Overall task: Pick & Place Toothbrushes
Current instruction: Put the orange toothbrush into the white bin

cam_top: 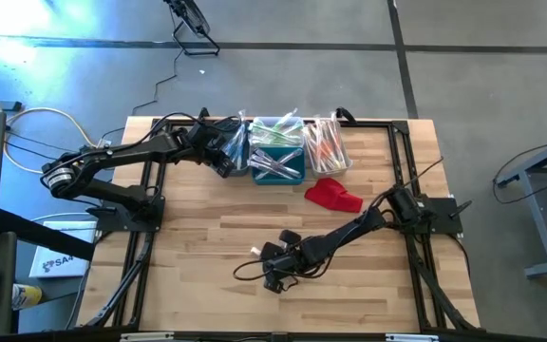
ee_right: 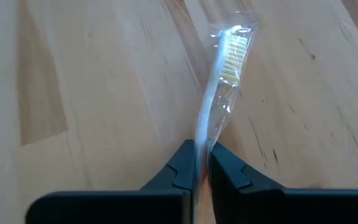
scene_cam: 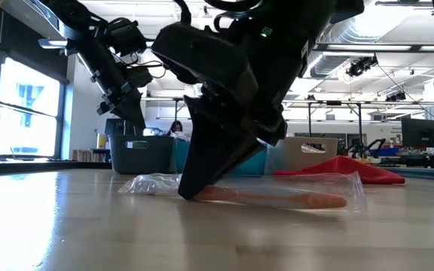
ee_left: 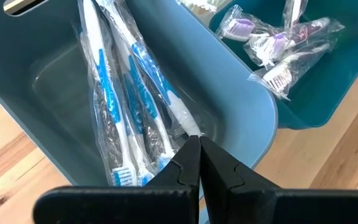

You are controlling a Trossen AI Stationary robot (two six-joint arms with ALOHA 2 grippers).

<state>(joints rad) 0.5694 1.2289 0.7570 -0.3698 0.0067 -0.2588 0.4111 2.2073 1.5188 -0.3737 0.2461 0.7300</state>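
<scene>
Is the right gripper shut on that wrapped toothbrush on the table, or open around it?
Shut on it. In the right wrist view the right gripper fingers pinch the wrapped toothbrush; it lies flat on the table.

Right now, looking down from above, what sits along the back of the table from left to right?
Left gripper over the grey bin → teal bin → clear bin of orange toothbrushes → red cloth.

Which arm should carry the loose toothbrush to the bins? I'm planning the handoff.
Right. Its pincer is already shut on the toothbrush on the table; the left pincer is shut over the grey bin.
</scene>
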